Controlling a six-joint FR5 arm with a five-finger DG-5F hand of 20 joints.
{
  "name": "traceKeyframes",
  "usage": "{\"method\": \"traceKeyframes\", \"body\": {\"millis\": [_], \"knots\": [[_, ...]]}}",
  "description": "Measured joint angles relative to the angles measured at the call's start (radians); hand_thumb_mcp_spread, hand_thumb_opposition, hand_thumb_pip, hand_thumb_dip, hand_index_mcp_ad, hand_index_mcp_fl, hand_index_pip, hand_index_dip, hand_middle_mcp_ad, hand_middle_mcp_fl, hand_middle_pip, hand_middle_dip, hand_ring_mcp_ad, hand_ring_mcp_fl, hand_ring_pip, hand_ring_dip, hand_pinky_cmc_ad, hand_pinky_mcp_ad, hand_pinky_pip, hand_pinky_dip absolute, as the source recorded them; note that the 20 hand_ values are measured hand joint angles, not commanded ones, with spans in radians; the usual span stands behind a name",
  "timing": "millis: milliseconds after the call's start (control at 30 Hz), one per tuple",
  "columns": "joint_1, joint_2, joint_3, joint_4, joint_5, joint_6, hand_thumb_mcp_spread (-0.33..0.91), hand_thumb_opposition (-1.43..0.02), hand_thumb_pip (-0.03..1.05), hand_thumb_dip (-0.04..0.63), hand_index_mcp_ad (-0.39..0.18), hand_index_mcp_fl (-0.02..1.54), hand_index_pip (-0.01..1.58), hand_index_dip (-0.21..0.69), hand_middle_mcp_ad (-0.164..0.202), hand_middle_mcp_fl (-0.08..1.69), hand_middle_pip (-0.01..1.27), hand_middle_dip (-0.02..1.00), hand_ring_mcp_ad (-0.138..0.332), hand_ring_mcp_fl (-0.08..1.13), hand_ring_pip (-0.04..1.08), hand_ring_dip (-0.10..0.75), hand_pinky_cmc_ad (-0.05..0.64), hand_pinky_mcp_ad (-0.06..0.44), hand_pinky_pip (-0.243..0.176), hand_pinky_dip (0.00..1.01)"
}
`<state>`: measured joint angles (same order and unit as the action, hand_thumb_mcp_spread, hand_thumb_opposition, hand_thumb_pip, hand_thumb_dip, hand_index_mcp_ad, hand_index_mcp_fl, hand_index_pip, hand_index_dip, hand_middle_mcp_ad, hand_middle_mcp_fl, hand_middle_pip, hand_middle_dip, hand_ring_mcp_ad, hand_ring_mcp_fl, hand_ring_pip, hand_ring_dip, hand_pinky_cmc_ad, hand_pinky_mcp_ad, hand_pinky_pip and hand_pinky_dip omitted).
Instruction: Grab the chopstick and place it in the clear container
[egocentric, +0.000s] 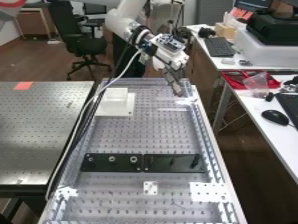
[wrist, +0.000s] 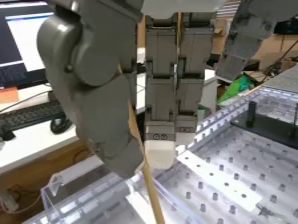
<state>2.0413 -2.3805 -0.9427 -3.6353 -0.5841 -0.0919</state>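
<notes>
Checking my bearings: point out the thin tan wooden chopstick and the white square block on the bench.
Wooden chopstick (wrist: 152, 195): wrist view, exposed shaft.
White block (egocentric: 115, 94): high view, upper part.

Robot hand (egocentric: 173, 80) downward; in a pinch

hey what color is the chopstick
The chopstick is a light tan-brown, best seen in the wrist view.

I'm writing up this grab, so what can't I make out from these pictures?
- Chopstick's lower end, wrist view: cut off by the picture's edge.
- Where the thumb touches it, wrist view: hidden by the thumb itself.
- How it sits in the hand, high view: too small.
- The base of the arm, high view: cut off by the picture's edge.
</notes>
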Motion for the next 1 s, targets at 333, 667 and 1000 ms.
{"method": "traceKeyframes", "body": {"millis": [333,667,1000], "knots": [[0.004,-0.017,0.008,0.033,-0.013,-0.075,0.58,-1.09,0.58,0.262,-0.108,1.08,0.76,0.094,0.038,1.23,0.53,0.62,0.005,0.94,0.08,0.429,0.387,0.276,0.037,0.18],[0.007,-0.027,0.007,0.058,-0.031,-0.092,0.58,-1.09,0.58,0.262,-0.108,1.08,0.76,0.096,0.042,1.23,0.53,0.62,0.000,0.95,0.08,0.429,0.387,0.278,0.037,0.18],[0.007,-0.039,0.013,0.041,-0.041,-0.080,0.58,-1.09,0.58,0.262,-0.108,1.08,0.76,0.093,0.042,1.23,0.53,0.62,0.003,0.96,0.08,0.429,0.387,0.278,0.037,0.18]]}}
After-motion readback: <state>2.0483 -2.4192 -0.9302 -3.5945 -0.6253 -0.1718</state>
